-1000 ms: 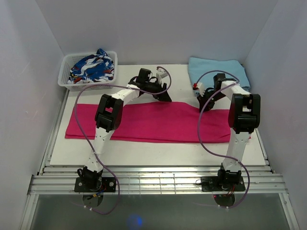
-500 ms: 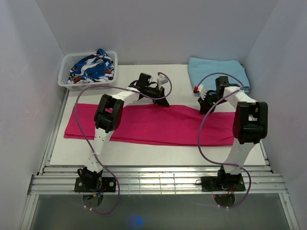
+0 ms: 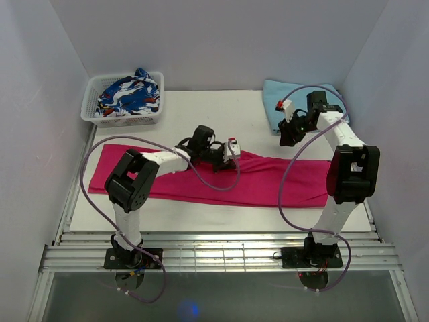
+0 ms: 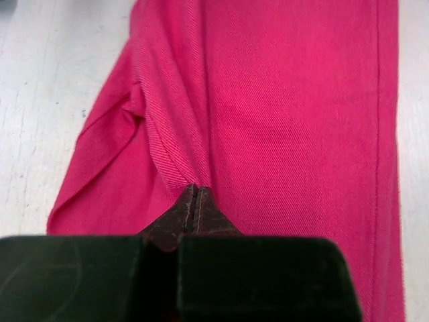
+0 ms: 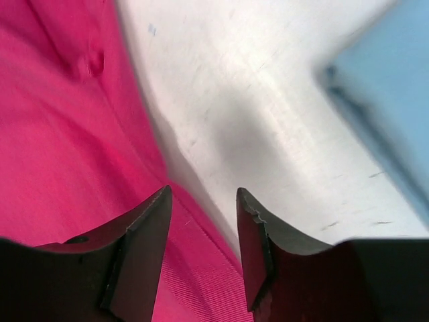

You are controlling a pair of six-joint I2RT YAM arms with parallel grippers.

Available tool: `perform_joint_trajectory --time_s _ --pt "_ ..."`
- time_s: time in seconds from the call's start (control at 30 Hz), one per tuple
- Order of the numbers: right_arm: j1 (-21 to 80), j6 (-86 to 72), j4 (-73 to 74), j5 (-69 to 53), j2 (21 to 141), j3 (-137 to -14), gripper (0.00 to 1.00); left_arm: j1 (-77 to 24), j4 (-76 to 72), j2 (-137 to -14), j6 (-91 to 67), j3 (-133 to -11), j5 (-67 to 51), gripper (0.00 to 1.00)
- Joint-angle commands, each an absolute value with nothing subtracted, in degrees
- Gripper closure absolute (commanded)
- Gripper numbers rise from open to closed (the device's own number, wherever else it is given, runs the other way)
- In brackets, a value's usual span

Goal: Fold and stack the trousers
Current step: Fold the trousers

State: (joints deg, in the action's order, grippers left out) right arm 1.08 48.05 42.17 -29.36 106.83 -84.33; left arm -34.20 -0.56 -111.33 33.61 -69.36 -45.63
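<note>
Spreading across the white table (image 3: 201, 218) from left to right, the magenta trousers (image 3: 308, 181) lie as one long flat band in front of both arms, nearer the front edge than the back. Their far edge is drawn up into a small peak near the middle, and a raised ridge of fabric runs from it.

At the far right corner a light blue cloth (image 3: 271, 94) lies folded flat, apart from the trousers. At the far left corner stands a white basket (image 3: 90, 115) holding a blue, white and red patterned garment (image 3: 127, 94).

The left gripper (image 4: 195, 193) is low over the middle of the trousers, its jaws pressed together on that ridge of pink fabric, which is pinched right at the tips. The right gripper (image 5: 203, 194) hangs above the far edge of the trousers on the right, near the blue cloth, with its fingers apart and nothing between them; bare table and pink fabric show through the gap.
</note>
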Motion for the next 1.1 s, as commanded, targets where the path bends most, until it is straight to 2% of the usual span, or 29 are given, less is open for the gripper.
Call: perform_joint_trajectory --time_s 0.0,0.2,0.3,0.43,0.63,0.8,0.87,1.07 --pt "1.1 39.5 44.2 -34.3 106.1 -91.9 0.53 -36.2 -9.0 -108.2 46.0 -61.4 -38.3 1.0" --pt "6.5 31.6 45.3 -33.6 107.1 -92.0 0.59 -39.1 -20.3 -107.7 51.8 -52.1 -31.7 1.0" --pt "10.4 30.9 45.7 -30.7 107.8 -91.3 0.61 -39.5 -20.5 -108.5 51.2 -51.3 -30.6 1.0" --pt "15.8 30.5 44.3 -25.9 107.3 -88.7 0.76 -39.5 -20.6 -109.8 50.5 -51.7 -29.8 1.0" --pt "23.0 30.6 43.2 -20.0 108.5 -86.7 0.89 -39.7 -20.5 -110.0 50.5 -51.0 -30.8 1.0" --pt "24.8 31.8 42.8 -16.3 112.1 -86.6 0.84 -40.1 -20.6 -109.3 51.0 -49.5 -30.6 1.0" --pt "24.9 31.6 42.4 -14.5 113.2 -86.7 0.77 -40.1 -20.5 -109.2 50.6 -49.3 -30.4 1.0" --pt "25.1 32.2 40.1 -10.5 115.0 -85.5 0.68 -40.1 -20.5 -108.6 50.3 -48.6 -30.3 1.0"
